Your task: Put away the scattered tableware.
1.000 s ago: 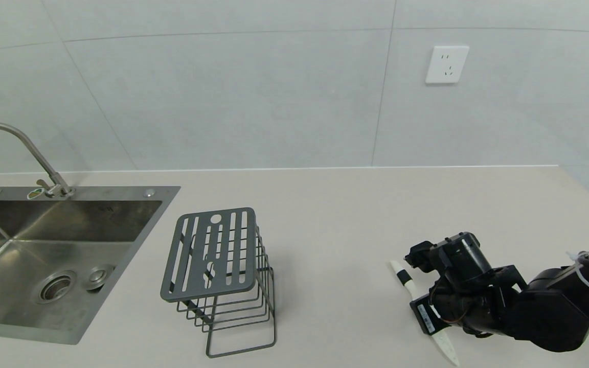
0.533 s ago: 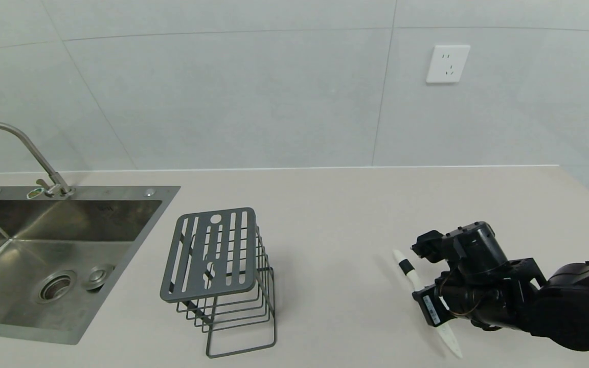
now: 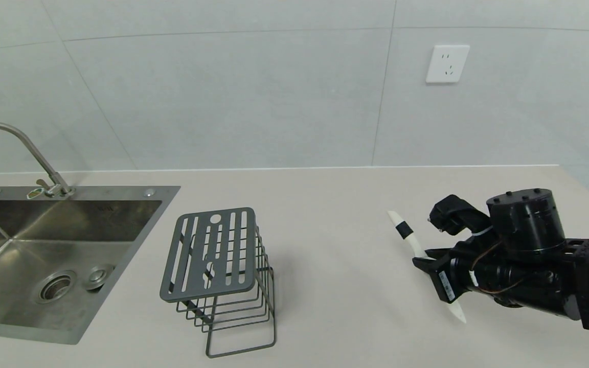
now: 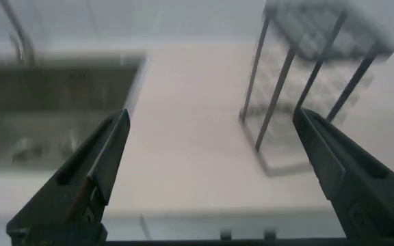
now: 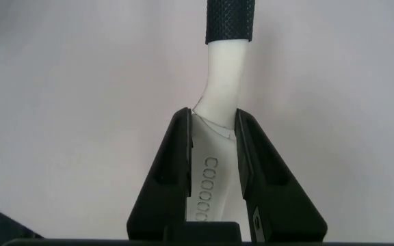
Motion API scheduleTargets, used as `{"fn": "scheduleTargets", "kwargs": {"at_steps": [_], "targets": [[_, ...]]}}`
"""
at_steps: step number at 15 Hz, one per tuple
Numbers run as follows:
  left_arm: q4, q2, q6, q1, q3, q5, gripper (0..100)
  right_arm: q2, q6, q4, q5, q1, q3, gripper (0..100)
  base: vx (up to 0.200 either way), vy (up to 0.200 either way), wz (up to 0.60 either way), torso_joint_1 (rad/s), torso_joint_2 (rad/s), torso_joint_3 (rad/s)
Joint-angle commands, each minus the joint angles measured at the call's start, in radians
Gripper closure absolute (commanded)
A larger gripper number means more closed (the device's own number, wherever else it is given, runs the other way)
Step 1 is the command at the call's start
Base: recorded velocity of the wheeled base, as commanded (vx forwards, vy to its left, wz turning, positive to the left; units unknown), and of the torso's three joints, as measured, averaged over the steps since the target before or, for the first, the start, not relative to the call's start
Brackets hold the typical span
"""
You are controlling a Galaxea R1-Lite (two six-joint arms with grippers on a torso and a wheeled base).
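My right gripper (image 3: pixel 430 255) is shut on a white knife (image 3: pixel 417 248) with a black band on its handle, holding it above the counter at the right. The handle points up and away; the blade tip (image 3: pixel 459 314) slants down toward the front. In the right wrist view the two fingers (image 5: pixel 176 171) clamp the white knife (image 5: pixel 223 75) near where handle meets blade. A dark grey wire rack (image 3: pixel 218 271) with a slotted top stands in the middle of the counter. My left gripper (image 4: pixel 211 171) is open, with the rack (image 4: pixel 306 82) and sink (image 4: pixel 46 109) beyond it.
A steel sink (image 3: pixel 44 255) with a curved tap (image 3: pixel 23 148) is set in the counter at the left. A tiled wall with a socket (image 3: pixel 447 64) rises behind. Bare counter (image 3: pixel 335 245) lies between the rack and my right gripper.
My right gripper has lifted the knife off the counter and moved it up and away from the front edge. The wrist has turned, but the knife still slants about the same in the head view.
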Motion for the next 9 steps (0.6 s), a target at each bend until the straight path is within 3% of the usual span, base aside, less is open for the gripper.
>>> {"fn": "scheduleTargets", "kwargs": {"at_steps": [1,3,5,6,7,8,9], "targets": [[0.005,0.058,-0.020,-0.005,-0.064,-0.006,0,-0.058,-0.071,-0.019,0.024,-0.029,0.001,100,0.000,0.000,0.00,0.000,0.00,0.000],[0.019,0.172,-0.029,-0.063,-0.172,-0.011,0,-0.061,-0.142,-0.064,0.054,-0.043,0.001,100,0.000,0.000,0.00,0.000,0.00,0.000],[0.019,0.212,-0.024,-0.086,-0.204,-0.024,0,-0.061,-0.151,-0.073,0.063,-0.041,0.001,100,0.000,0.000,0.00,0.000,0.00,0.000],[0.019,0.333,0.088,-0.176,-0.324,-0.080,0,-0.078,-0.200,-0.076,0.148,-0.043,0.007,100,0.000,0.000,0.00,0.000,0.00,0.000],[0.019,0.374,0.158,-0.209,-0.364,-0.081,0,-0.084,-0.211,-0.077,0.186,-0.043,0.008,100,0.000,0.000,0.00,0.000,0.00,0.000],[0.017,0.425,0.207,-0.239,-0.402,-0.081,0,-0.085,-0.218,-0.083,0.211,-0.043,0.010,100,0.000,0.000,0.00,0.000,0.00,0.000],[0.013,0.475,0.223,-0.261,-0.431,-0.084,0,-0.085,-0.231,-0.088,0.223,-0.043,0.010,100,0.000,0.000,0.00,0.000,0.00,0.000]]}}
